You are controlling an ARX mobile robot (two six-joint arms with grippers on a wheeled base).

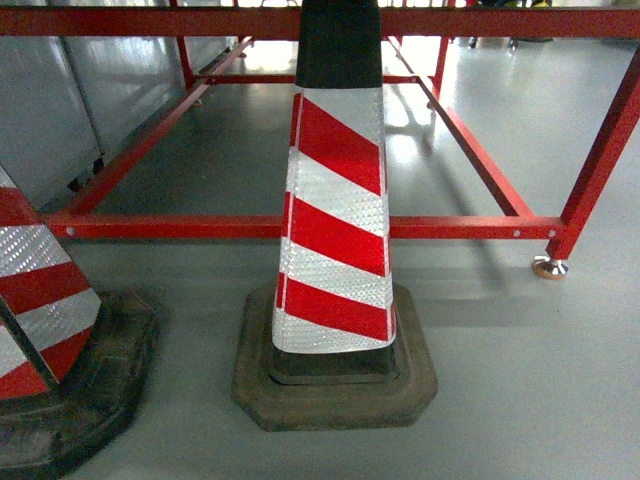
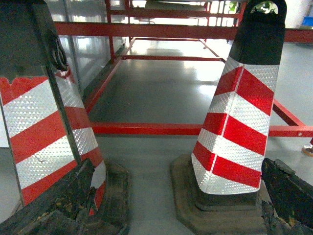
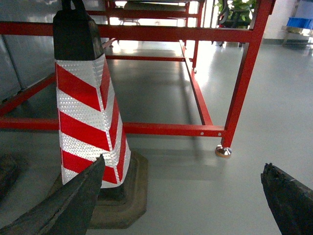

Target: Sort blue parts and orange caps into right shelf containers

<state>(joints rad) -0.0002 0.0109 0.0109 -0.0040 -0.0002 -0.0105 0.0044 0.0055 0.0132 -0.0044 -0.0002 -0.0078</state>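
Crates (image 3: 298,22) lie far beyond the wide-spread right tool (image 3: 183,165).

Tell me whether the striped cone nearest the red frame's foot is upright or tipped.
Upright. The red-and-white striped traffic cone stands straight on its dark rubber base, which lies flat on the grey floor; the right wrist view shows the same.

Glossy grey floor (image 1: 520,380), catching pale light from the far end. Red metal frame (image 1: 450,227) low across it, one round foot (image 1: 549,267) down; two red-and-white striped cones (image 1: 337,230) on dark bases, grey panels (image 1: 60,90) left.
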